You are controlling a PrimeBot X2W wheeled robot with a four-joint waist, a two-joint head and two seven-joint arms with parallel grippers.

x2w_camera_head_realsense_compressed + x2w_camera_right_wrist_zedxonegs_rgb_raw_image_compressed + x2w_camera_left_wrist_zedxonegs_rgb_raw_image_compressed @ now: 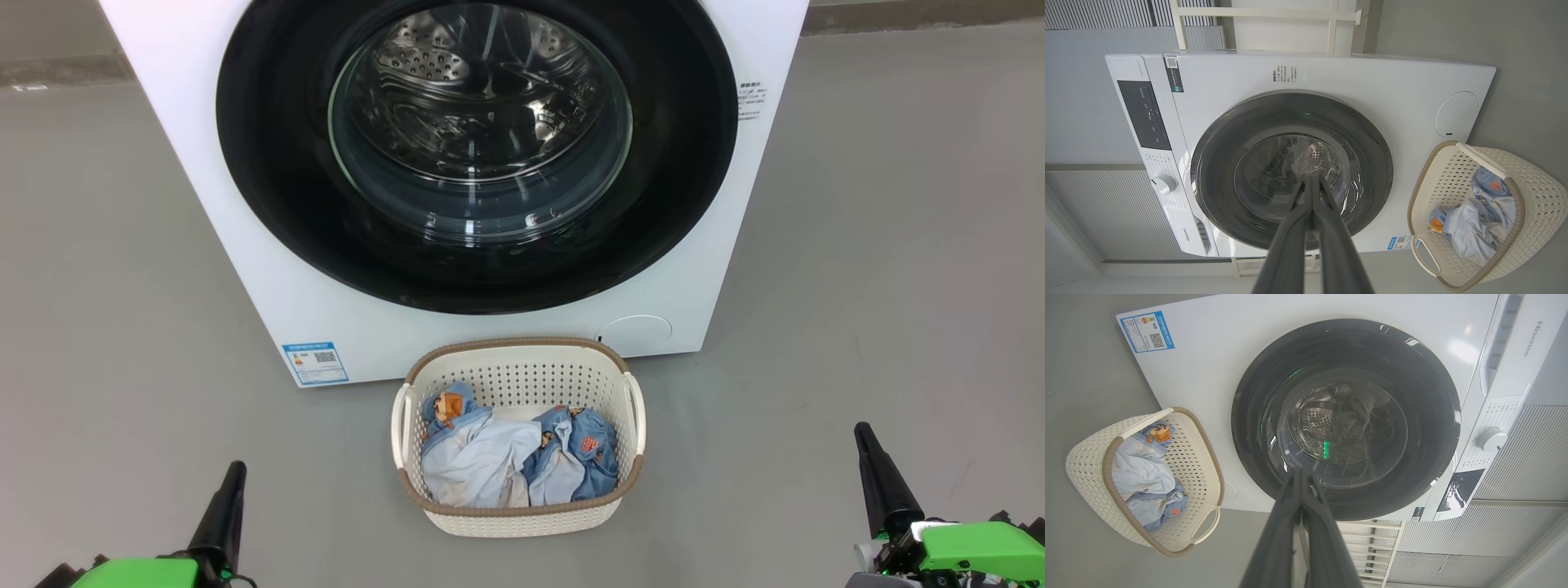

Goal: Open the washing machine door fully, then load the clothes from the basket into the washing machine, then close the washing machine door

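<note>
The white washing machine stands straight ahead with its round black-rimmed door closed flat against the front; the steel drum shows through the glass. On the floor just before it sits the cream basket, holding pale blue and blue clothes with orange prints. My left gripper rests low at the left and my right gripper low at the right, both shut and empty, well short of the basket. In the wrist views the door and the basket appear beyond each pair of closed fingers.
Grey floor spreads on both sides of the machine. A blue sticker marks the lower left of its front. The control panel with a white dial runs along the top. Ribbed grey wall panels and a white frame lie beyond.
</note>
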